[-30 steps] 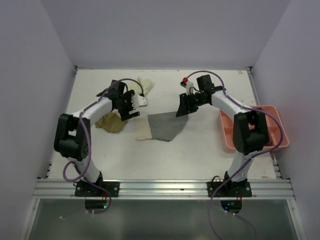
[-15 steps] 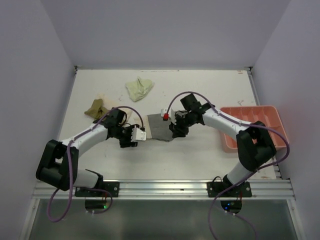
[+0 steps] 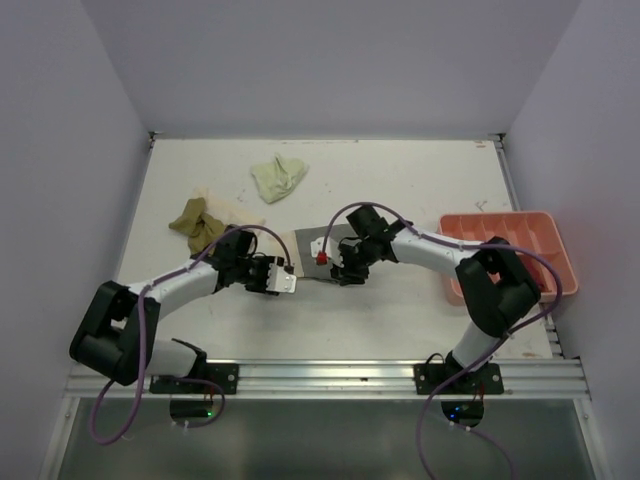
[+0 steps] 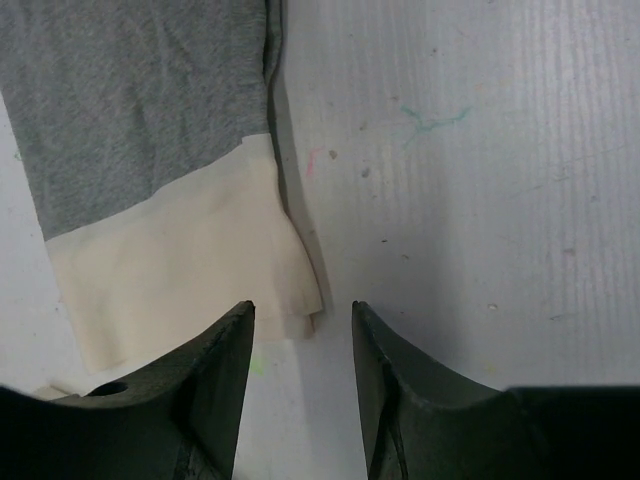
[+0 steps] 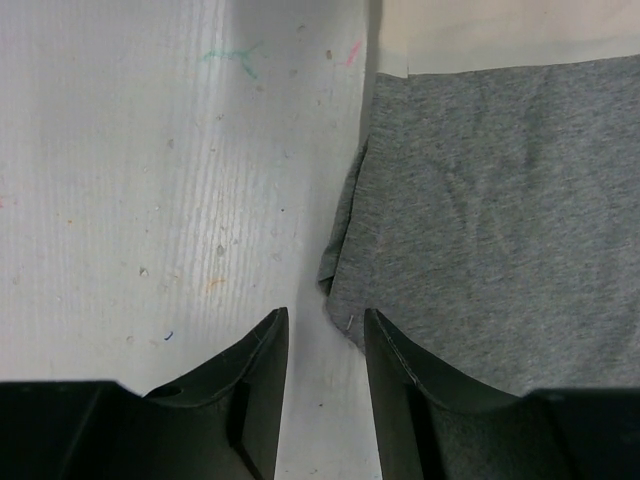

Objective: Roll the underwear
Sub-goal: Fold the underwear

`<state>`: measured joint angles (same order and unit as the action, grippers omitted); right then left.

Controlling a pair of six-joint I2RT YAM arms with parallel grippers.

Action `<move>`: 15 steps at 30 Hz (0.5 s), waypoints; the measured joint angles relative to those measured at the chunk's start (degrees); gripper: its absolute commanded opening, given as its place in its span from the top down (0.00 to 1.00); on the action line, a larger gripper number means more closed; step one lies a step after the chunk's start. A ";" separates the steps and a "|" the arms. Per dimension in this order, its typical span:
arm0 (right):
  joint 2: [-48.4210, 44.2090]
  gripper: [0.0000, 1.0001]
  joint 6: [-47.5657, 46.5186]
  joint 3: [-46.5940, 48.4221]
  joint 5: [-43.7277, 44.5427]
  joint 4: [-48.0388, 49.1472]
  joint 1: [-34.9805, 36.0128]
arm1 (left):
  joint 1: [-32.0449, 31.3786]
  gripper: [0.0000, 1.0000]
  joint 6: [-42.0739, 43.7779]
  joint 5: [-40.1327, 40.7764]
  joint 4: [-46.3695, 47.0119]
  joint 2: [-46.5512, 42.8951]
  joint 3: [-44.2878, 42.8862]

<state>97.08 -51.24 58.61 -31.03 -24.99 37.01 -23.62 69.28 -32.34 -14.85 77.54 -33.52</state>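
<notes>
Underwear [image 3: 307, 242], the grey piece, is lying flat mid-way across the table [image 3: 420, 190] between your arms, long axis running left-right, your left gripper [image 4: 300, 312] sitting jaws apart at its cream near corner, your right gripper [image 5: 325, 315] hovering jaws apart at its grey near corner, both equally close.

Overhead overview; close downward wrist views, likely sharing grey underwear [image 5: 500, 200]

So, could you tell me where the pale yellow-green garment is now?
In the top view the pale yellow-green garment lies crumpled on the far part of the table, left of centre, beyond the olive-tan garment.
</notes>
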 measured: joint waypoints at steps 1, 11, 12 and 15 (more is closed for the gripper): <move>0.20 0.59 -0.63 0.00 0.07 -0.13 0.15 | -0.04 0.53 -0.02 0.13 0.92 0.24 0.00; 1.92 0.57 -5.03 0.02 3.32 -0.17 3.82 | 0.13 0.54 -0.61 1.05 3.74 1.44 0.00; 2.19 0.57 -5.22 0.00 3.69 -0.20 4.00 | 0.31 0.54 -0.72 0.98 3.72 1.44 0.00; 3.19 0.58 -5.38 0.22 5.11 -0.11 4.59 | 1.36 0.54 -1.14 0.92 3.67 1.36 0.02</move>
<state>100.27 -56.62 58.83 -25.91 -25.10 41.60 -22.26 68.14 -31.42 -11.18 78.89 -33.50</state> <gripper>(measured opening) 0.426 0.460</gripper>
